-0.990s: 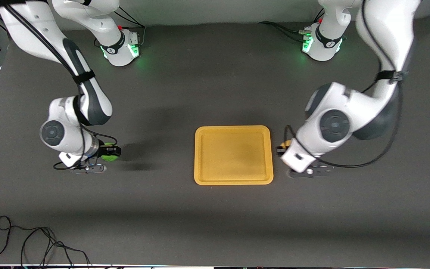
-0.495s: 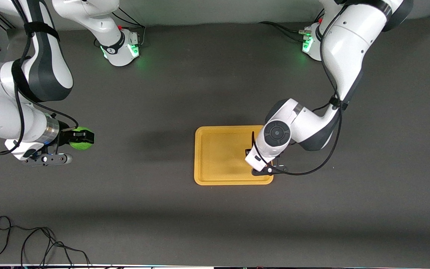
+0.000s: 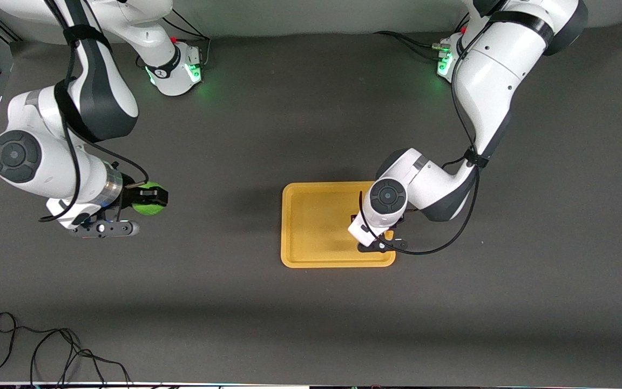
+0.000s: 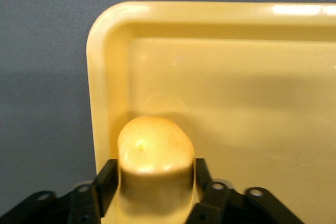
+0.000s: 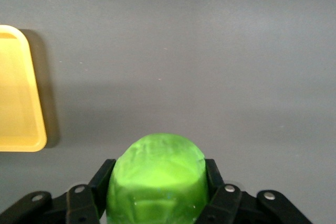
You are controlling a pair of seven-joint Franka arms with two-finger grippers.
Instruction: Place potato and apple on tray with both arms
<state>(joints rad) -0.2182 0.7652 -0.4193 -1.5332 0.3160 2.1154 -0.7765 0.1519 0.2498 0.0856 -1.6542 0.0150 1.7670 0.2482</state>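
Left gripper (image 3: 381, 233) of the white jointed left arm (image 3: 484, 75): low over the flat rectangular yellow-orange plastic tray (image 3: 311, 227), at the corner toward the left arm's end of the table and nearer the front camera. Fingers (image 4: 106, 182) clamped on the small lumpy yellow-orange potato (image 4: 155, 166). In the left wrist view, potato inside the low raised rim, near one rounded corner; whether touching the tray floor or just above it, unclear. In the front view, only a sliver of the potato (image 3: 389, 235) visible beside the wrist.

Right gripper (image 3: 149, 200) of the white jointed right arm (image 3: 73, 119): up over bare dark grey table (image 3: 289, 324), well apart from the tray, toward the right arm's end. Black fingers (image 5: 101, 181) closed on both sides of the small bright green, slightly bumpy round apple (image 3: 147, 199). In the right wrist view, apple (image 5: 157, 182) pinched between the pads, one whole end of the tray (image 5: 18, 103) at the frame edge.

Black loose cable (image 3: 46, 351) coiled on the table, close to the front camera, at the right arm's end.
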